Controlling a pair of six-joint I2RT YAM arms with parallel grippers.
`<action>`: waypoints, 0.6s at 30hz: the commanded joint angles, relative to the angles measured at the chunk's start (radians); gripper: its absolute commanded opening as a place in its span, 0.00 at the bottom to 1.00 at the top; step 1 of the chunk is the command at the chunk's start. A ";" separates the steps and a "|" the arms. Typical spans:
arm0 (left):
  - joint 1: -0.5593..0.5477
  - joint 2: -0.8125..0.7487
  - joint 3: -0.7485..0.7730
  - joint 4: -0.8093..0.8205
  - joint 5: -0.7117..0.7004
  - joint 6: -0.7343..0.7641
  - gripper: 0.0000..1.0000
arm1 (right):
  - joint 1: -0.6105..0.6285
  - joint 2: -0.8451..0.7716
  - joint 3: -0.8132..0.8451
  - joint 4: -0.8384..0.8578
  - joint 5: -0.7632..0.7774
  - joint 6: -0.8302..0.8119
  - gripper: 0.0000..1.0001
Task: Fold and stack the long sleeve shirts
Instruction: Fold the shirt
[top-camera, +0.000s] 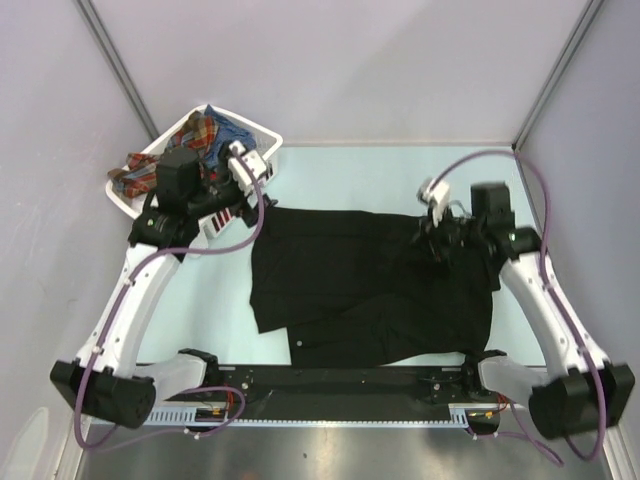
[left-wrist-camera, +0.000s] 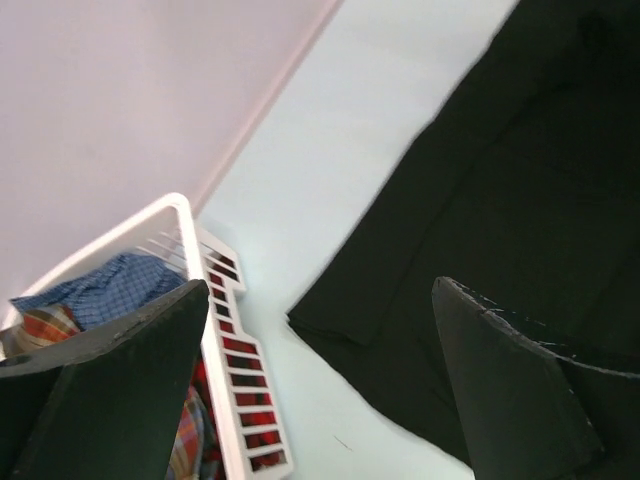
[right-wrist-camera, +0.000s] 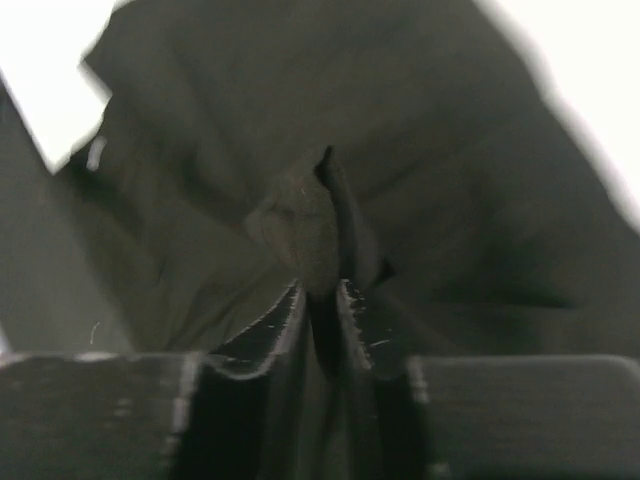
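Right tool (right-wrist-camera: 320, 292), wrist bent inward, pinches the black shirt (top-camera: 350, 285); left tool (left-wrist-camera: 320, 288) hangs spread.

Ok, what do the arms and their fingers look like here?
The left arm and right arm have white link shells, black joints and black bases. A purple cable loops along each, and a white camera block sits at each wrist. The fingers are flat matte-black with serrated edges.
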 joint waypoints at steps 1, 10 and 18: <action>0.002 -0.108 -0.158 0.029 0.071 0.076 0.99 | 0.099 -0.293 -0.195 -0.192 0.020 -0.196 0.55; -0.068 -0.197 -0.343 -0.092 0.100 0.233 0.99 | 0.196 -0.550 -0.340 -0.148 0.236 -0.221 0.97; -0.093 -0.194 -0.388 -0.131 0.105 0.078 0.99 | 0.317 0.036 -0.206 -0.186 0.302 -0.127 0.69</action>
